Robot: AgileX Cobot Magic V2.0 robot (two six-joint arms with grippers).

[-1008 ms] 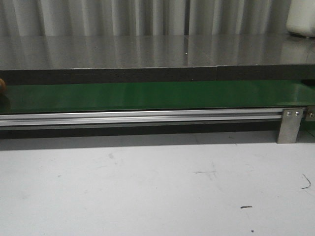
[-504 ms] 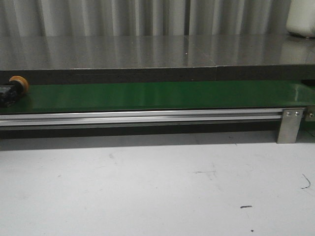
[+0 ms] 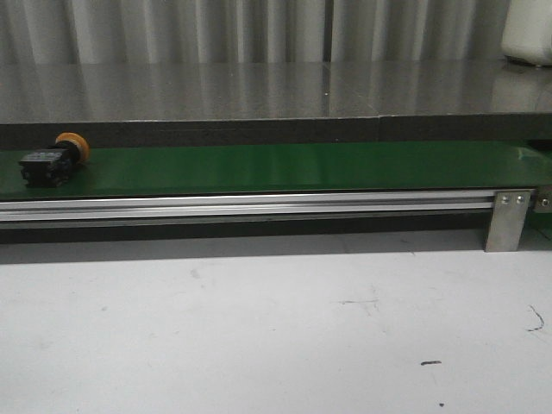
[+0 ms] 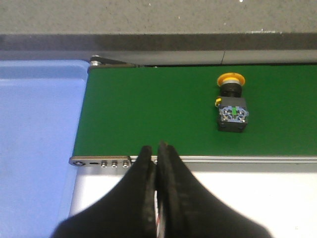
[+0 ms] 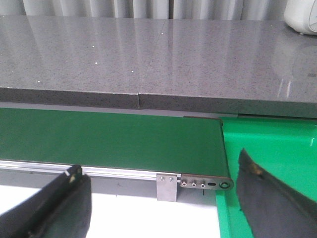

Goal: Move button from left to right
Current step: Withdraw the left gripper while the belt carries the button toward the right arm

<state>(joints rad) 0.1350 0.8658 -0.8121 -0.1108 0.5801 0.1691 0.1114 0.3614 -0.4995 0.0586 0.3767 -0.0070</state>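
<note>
Lying on its side on the green conveyor belt (image 3: 285,168), near the belt's left end in the front view, the button (image 3: 53,162) is being shown with nothing touching it.

Nearest, in the left wrist view, the left gripper (image 4: 157,148) is being held with its two black fingers (image 4: 143,188) pressed together, nothing between them. The tips are sitting over the aluminium rail (image 4: 198,159) at the belt's near edge. The button (image 4: 232,104) is lying well apart from those tips, out on the belt and off to one side of them. Its black body (image 4: 233,114) is facing the rail and its orange-yellow cap (image 4: 231,78) is pointing toward the far edge. A blue bin (image 4: 37,144) is being seen past the end of the belt, on the side away from the button.

In the right wrist view, the right gripper (image 5: 163,198) is being held wide open, one dark finger (image 5: 54,203) at each side of the frame and nothing between them. Only the belt's right end and a green bin (image 5: 270,144) beside it are being shown there; the button is not being seen in that view.

Farther back, a grey speckled stone counter (image 3: 259,90) is running behind the belt, with corrugated metal panelling (image 3: 216,30) behind it. A white object (image 3: 528,33) is sitting at the counter's far right, cut off by the frame.

In the foreground of the front view, a scuffed white tabletop (image 3: 276,328) is being shown in front of the rail.
</note>
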